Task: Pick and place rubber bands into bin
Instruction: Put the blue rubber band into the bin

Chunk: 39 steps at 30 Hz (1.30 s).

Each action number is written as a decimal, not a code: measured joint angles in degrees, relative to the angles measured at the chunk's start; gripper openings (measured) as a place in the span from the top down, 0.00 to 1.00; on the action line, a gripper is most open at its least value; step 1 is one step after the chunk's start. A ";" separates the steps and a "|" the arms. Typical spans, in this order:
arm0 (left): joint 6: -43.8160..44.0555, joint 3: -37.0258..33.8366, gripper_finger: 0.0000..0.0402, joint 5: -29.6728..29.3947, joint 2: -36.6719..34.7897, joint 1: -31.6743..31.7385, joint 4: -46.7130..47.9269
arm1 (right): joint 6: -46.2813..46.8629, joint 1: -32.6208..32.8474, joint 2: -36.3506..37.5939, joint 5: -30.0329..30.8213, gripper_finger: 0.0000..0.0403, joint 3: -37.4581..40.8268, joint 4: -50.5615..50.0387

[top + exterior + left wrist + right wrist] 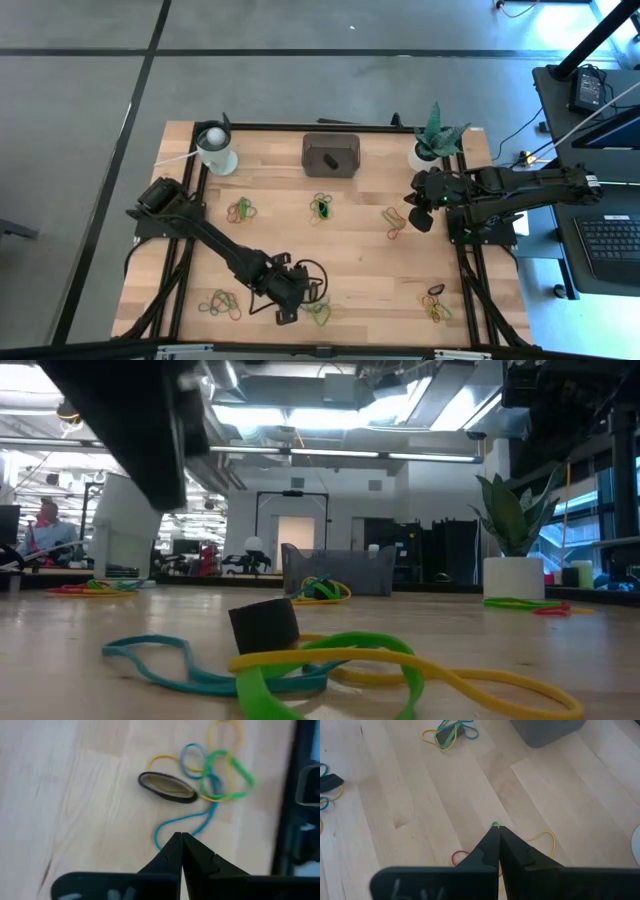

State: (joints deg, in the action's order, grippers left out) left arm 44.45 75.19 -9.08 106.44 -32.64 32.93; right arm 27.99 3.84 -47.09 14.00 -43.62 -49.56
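With its fingers pressed tip to tip at the bench's 6 o'clock edge, the left hand (181,840) sits right at the near end of a blue rubber band (200,822) in a small tangle; whether that strand is pinched between the tips or merely lies beside them cannot be told from the left wrist view. A green band (227,775), yellow loops (222,730) and a wide black band (167,787) lie knotted just beyond it. The lift is best done slowly and straight up, since the blue strand threads through the others and may drag several along or slip free; a short pause above the wood would show what actually came up. The bin (331,155) stands well apart at 12 o'clock, so the carry should run across the middle, clear of the cluster (321,208) lying between. Release belongs directly over the bin's open top, low enough that a springy band cannot bounce out. The right hand (497,831), also shut, hangs at 3 o'clock over a red, yellow and green cluster (395,221), a speck of green at its tips, and should stay out of the left arm's path. Other clusters wait at 7 and 5 o'clock.
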 joint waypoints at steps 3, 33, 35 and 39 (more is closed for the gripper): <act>-0.64 0.04 1.00 -0.46 0.00 -0.19 1.03 | 0.00 -0.02 0.00 0.00 0.98 0.00 0.00; -2.65 0.32 0.93 -1.09 10.57 -0.57 -2.60 | 0.44 -0.02 0.00 0.00 0.98 -0.02 0.57; -2.43 0.32 0.98 -0.40 10.62 -0.65 -2.62 | 0.44 0.00 0.00 0.00 0.98 -0.02 0.57; -2.19 0.26 0.99 0.42 10.34 -0.57 -2.64 | 0.44 -0.02 0.00 0.00 0.98 -0.02 0.55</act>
State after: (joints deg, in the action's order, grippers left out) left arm 42.26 75.44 -8.66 116.78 -33.21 30.29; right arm 28.42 3.81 -47.09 14.00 -43.64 -49.01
